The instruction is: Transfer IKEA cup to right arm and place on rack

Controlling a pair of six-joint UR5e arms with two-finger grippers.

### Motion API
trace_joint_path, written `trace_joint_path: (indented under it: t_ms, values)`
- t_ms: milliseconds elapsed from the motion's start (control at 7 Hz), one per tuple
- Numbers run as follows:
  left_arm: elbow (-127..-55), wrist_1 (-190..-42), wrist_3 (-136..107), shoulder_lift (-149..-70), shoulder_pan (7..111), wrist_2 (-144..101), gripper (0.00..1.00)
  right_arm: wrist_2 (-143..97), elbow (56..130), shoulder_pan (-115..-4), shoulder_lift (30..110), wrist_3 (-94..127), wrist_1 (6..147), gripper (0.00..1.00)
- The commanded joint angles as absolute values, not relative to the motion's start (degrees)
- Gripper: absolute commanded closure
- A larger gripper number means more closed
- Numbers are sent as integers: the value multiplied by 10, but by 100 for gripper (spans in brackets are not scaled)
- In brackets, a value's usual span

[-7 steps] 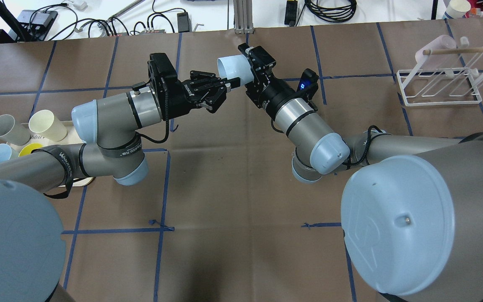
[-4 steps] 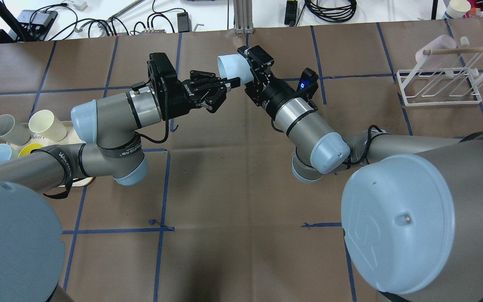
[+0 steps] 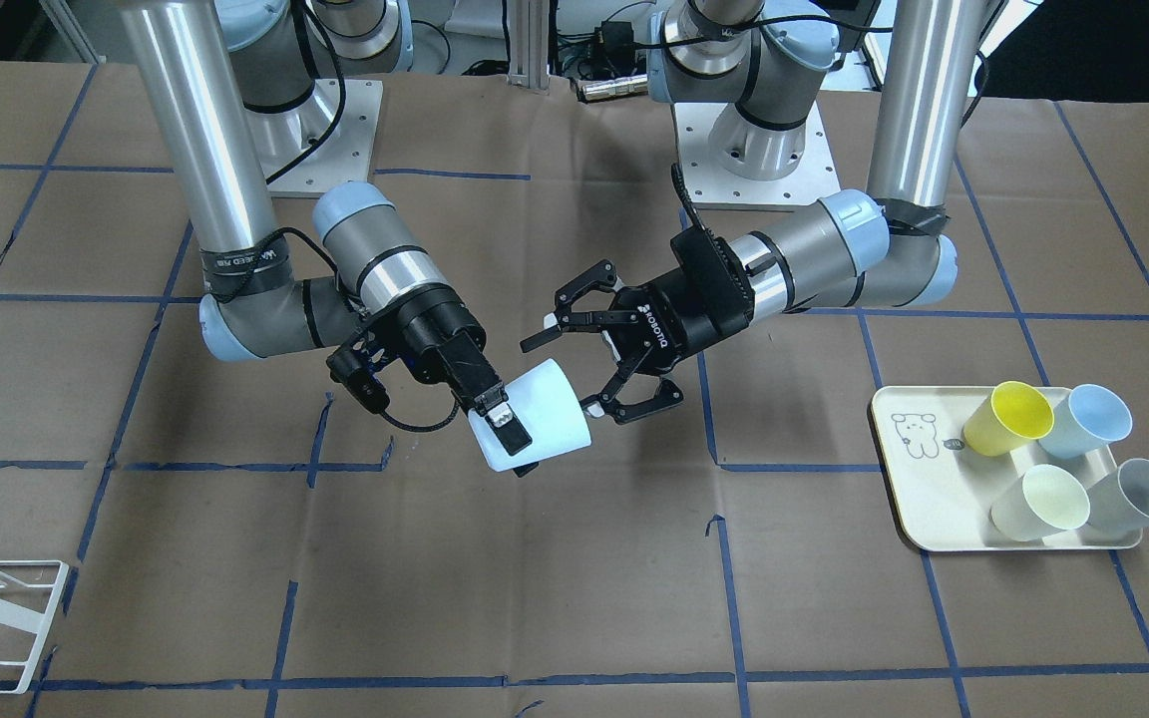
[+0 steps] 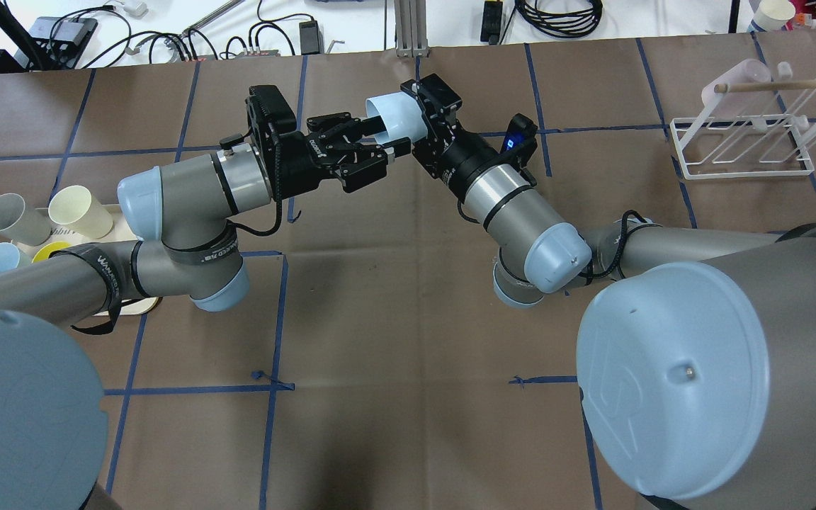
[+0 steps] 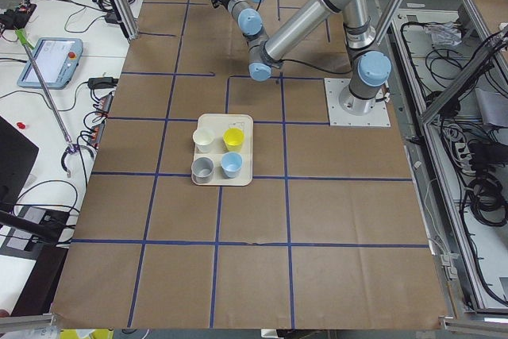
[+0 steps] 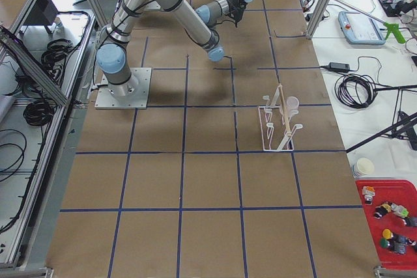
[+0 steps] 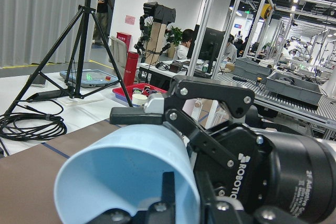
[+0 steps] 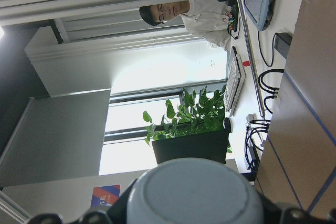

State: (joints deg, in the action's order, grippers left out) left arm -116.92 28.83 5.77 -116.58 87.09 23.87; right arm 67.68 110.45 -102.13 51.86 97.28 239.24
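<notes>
The right pincer (image 3: 513,439) is clamped on the base end of a pale blue, smooth, tapered plastic cup (image 3: 547,411), held tilted above the brown paper-covered bench (image 3: 535,598). The left pincer (image 3: 567,377) is spread wide at the cup's open rim. The white wire rack (image 4: 741,152) stands well apart.

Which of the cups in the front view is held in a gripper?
The pale blue cup, held in the air by the right gripper. The yellow cup, light blue cup, cream cup and grey cup sit on the tray.
</notes>
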Motion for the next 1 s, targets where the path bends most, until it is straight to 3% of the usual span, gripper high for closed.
trace_joint_path:
  t_ms: [0, 429, 857]
  values:
    - [-1172, 283, 45, -1150, 822, 232, 1, 678, 1103, -1021, 519, 973, 2392, 59]
    - [-1172, 264, -9, -1135, 766, 233, 1, 672, 1100, -996, 524, 970, 2392, 61]
    - [-1142, 176, -9, -1123, 751, 290, 1, 528, 1084, -886, 523, 767, 2393, 68]
